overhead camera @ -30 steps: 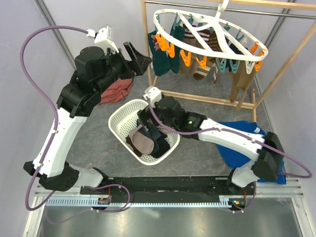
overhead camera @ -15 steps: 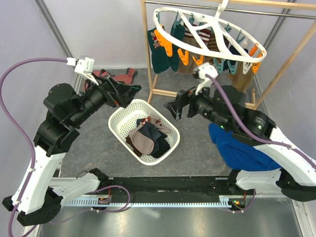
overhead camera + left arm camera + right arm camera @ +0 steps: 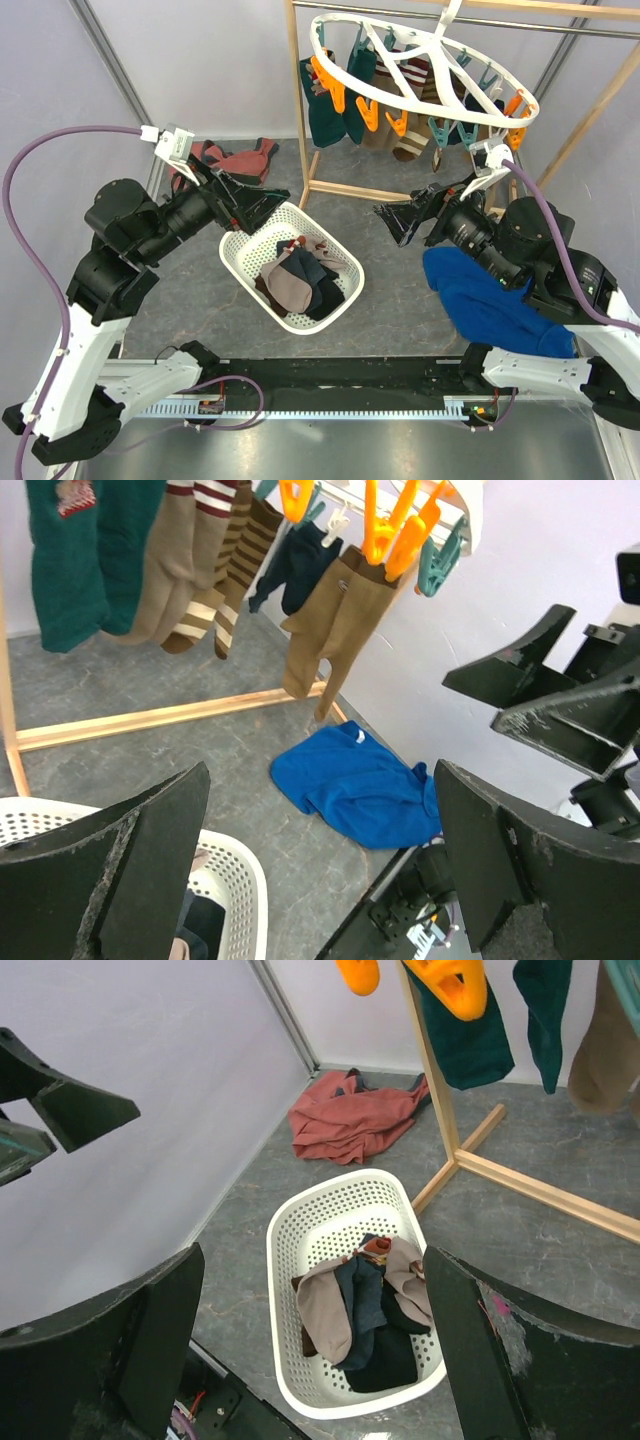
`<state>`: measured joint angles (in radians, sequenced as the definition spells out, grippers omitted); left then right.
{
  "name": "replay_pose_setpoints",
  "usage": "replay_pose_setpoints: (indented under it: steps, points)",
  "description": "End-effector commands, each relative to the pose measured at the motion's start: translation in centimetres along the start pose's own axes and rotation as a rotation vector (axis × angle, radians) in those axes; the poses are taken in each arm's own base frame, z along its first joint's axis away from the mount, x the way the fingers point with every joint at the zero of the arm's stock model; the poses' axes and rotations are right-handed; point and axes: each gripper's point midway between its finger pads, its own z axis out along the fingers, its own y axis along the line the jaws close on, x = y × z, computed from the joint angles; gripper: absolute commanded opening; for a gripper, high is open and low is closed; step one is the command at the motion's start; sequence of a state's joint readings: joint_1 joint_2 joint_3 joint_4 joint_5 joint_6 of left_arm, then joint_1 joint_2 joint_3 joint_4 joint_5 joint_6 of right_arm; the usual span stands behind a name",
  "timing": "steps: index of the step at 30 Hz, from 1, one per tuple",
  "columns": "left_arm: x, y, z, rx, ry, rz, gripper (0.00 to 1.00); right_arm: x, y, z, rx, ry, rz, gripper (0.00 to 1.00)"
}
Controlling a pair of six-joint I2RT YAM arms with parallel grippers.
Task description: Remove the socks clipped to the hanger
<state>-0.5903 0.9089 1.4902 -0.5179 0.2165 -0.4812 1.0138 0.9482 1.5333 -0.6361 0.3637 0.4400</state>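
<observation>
The hanger [image 3: 437, 45], a white oval ring with spokes and orange and teal clips, hangs at the top right. Several socks hang from it: teal [image 3: 325, 110] at the left and brown-cream striped [image 3: 408, 140] in the middle. The left wrist view shows teal [image 3: 75, 560], striped [image 3: 235, 560], navy [image 3: 295, 565] and brown [image 3: 335, 620] socks. More socks [image 3: 300, 280] lie in the basket. My left gripper [image 3: 262, 203] is open and empty over the basket's far left rim. My right gripper [image 3: 405, 218] is open and empty, below the hanger and right of the basket.
The white perforated basket [image 3: 240, 245] stands on the grey floor between the arms, also in the right wrist view [image 3: 290, 1230]. A rust-red garment [image 3: 235, 163] lies behind it. A big blue cloth [image 3: 490, 305] lies under my right arm. The wooden rail frame [image 3: 400, 195] carries the hanger.
My right gripper has left the basket, risen and swung right towards the hanger. My left gripper has drawn back from the teal socks and now sits over the basket's rim.
</observation>
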Motion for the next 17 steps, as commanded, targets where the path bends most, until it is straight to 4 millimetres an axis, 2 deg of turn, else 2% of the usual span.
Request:
replay_pose_setpoints:
  steps: [1,17]
  points:
    - [-0.3,-1.3,-0.6,0.065,-0.017,-0.014,0.99,-0.7,-0.6,0.0,0.043,-0.043,0.052,0.98]
    - [-0.2,-1.7,-1.7,0.073,-0.024,-0.034,0.99,-1.0,-0.6,-0.7,0.037,-0.06,0.107,0.98]
